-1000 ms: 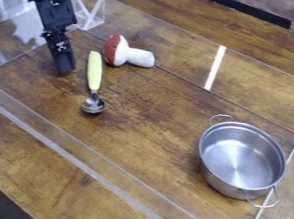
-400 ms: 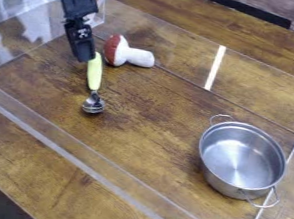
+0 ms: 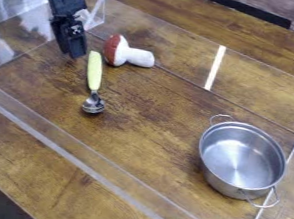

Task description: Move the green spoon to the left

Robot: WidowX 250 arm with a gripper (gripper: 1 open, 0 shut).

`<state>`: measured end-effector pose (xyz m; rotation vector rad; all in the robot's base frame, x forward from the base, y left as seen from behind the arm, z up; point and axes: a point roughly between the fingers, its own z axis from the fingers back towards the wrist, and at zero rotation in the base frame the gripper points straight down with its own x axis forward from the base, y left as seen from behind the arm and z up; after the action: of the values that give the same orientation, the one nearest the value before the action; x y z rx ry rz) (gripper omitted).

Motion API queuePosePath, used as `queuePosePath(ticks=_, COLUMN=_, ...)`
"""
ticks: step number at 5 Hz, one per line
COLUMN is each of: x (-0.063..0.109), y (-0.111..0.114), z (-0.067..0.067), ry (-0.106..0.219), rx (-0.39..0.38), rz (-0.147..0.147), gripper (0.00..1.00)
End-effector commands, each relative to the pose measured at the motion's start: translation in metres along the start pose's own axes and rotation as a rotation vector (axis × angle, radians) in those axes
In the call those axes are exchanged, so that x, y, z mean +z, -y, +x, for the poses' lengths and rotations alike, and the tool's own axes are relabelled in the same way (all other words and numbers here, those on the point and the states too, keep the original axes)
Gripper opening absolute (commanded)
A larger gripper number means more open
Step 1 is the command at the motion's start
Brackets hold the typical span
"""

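The green spoon [image 3: 93, 78] lies flat on the wooden table, its yellow-green handle pointing away from the camera and its silver bowl [image 3: 94, 103] nearest the front. My black gripper [image 3: 70, 44] hangs above and to the left of the handle's far end, apart from the spoon. Its fingers appear open with nothing between them.
A toy mushroom [image 3: 125, 51] with a red cap lies just right of the gripper. A steel pot [image 3: 242, 158] stands at the front right. A clear plastic wall [image 3: 51, 140] rims the work area, and a white strip [image 3: 215, 67] lies at the back.
The gripper moved from the spoon's left to above its handle end, then rose and drew back to the left. The spoon lies where it was.
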<state>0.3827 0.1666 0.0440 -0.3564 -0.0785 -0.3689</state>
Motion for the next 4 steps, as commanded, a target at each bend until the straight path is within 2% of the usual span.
queuePosePath(ticks=1, x=0.034, y=0.024, z=0.033, ry=0.057, rx=-0.019, rz=0.078, gripper=1.0)
queuePosePath(ticks=2, x=0.041, y=0.023, z=0.044, ry=0.052, rx=-0.02, rz=0.083, gripper=1.0)
queuePosePath(ticks=3, x=0.053, y=0.028, z=0.056, ry=0.056, rx=0.004, rz=0.098, gripper=1.0)
queuePosePath(ticks=4, x=0.056, y=0.032, z=0.066, ry=0.061, rx=0.037, rz=0.112, gripper=1.0)
